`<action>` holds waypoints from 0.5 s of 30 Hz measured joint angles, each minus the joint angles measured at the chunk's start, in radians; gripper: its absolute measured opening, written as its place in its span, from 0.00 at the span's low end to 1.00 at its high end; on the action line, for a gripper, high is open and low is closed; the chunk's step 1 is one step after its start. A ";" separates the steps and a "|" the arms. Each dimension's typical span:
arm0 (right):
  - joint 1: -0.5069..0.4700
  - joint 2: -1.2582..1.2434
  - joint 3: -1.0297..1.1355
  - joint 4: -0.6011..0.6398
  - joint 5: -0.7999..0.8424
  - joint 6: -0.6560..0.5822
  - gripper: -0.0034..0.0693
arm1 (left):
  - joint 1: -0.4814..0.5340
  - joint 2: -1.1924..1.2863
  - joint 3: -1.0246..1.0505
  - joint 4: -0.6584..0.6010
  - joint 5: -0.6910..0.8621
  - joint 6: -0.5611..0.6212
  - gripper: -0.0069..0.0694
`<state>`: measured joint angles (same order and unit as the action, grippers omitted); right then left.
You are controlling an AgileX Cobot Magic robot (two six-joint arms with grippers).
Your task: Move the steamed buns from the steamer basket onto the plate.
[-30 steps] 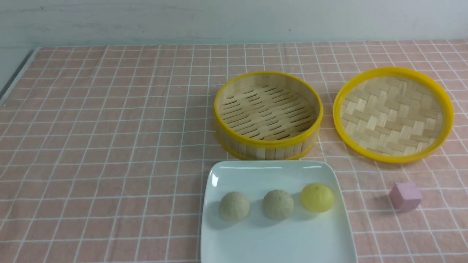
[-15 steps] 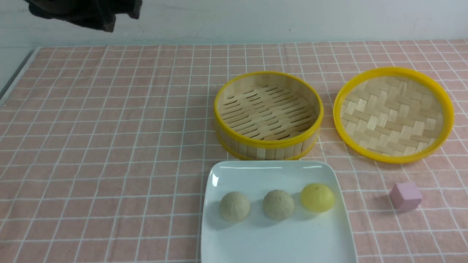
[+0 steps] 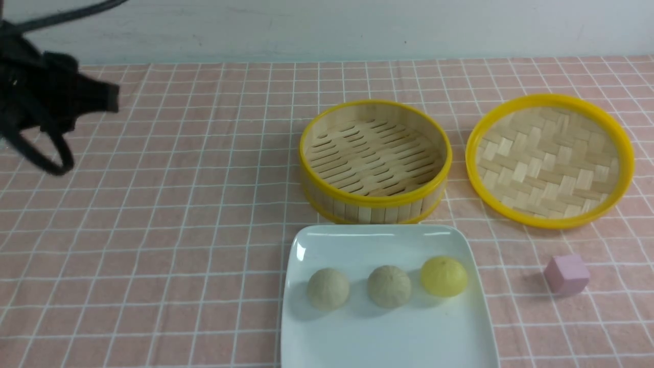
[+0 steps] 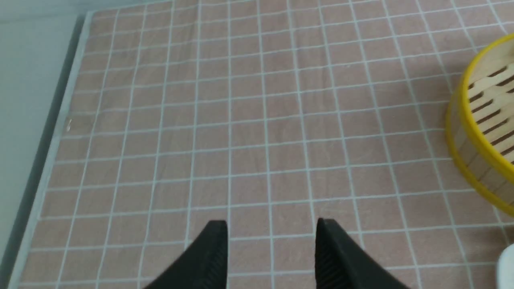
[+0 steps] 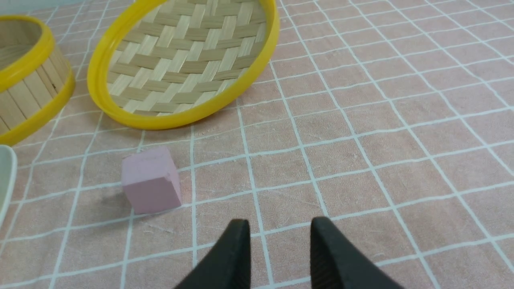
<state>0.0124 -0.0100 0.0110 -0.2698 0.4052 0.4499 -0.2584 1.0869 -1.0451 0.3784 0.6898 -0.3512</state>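
Bamboo, front view: steamer basket (image 3: pixel 375 204) is sitting empty, slatted floor bare; lid (image 3: pixel 549 158) is lying flat to its right, apart from it.
Buns, front view: both steamed buns (image 3: pixel 328 289) are resting side by side on the plate (image 3: pixel 383 342), with the yellow bun (image 3: pixel 443 276) just beside the right-hand one.
Change, front view: left arm (image 3: pixel 46 102) is now showing black at the far left over the cloth; a second ago it was out of frame. Buns, basket, lid and pink cube (image 3: pixel 566 274) are not moving.
Left wrist view: left gripper (image 4: pixel 271 233) is hanging over bare checked tablecloth (image 4: pixel 241 120), fingers standing well apart, gripping nothing; the basket rim is only peeking in at the edge.
Right wrist view: right gripper is hanging low over the cloth near the pink cube, fingers parted by a narrower gap, holding nothing.
Meaning: the transfer is looking not yet started. With the left arm well away from the plate, it is probably only starting to approach.
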 joint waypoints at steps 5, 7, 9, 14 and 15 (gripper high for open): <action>0.000 0.000 0.000 0.000 0.000 0.000 0.38 | 0.153 -0.185 0.349 -0.041 -0.221 -0.004 0.52; 0.000 0.000 0.000 0.000 0.000 0.000 0.38 | 0.211 -0.285 0.483 -0.051 -0.322 -0.011 0.52; 0.000 0.000 0.000 0.000 0.000 0.000 0.38 | 0.256 -0.395 0.632 -0.059 -0.407 -0.031 0.52; 0.000 0.000 0.000 0.000 0.000 0.000 0.38 | 0.315 -0.616 0.820 -0.062 -0.496 -0.085 0.52; 0.000 0.000 0.000 0.000 0.000 0.000 0.38 | 0.323 -0.666 0.854 -0.064 -0.498 -0.102 0.52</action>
<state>0.0124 -0.0100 0.0110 -0.2698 0.4052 0.4499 0.0651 0.4212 -0.1908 0.3141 0.1920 -0.4535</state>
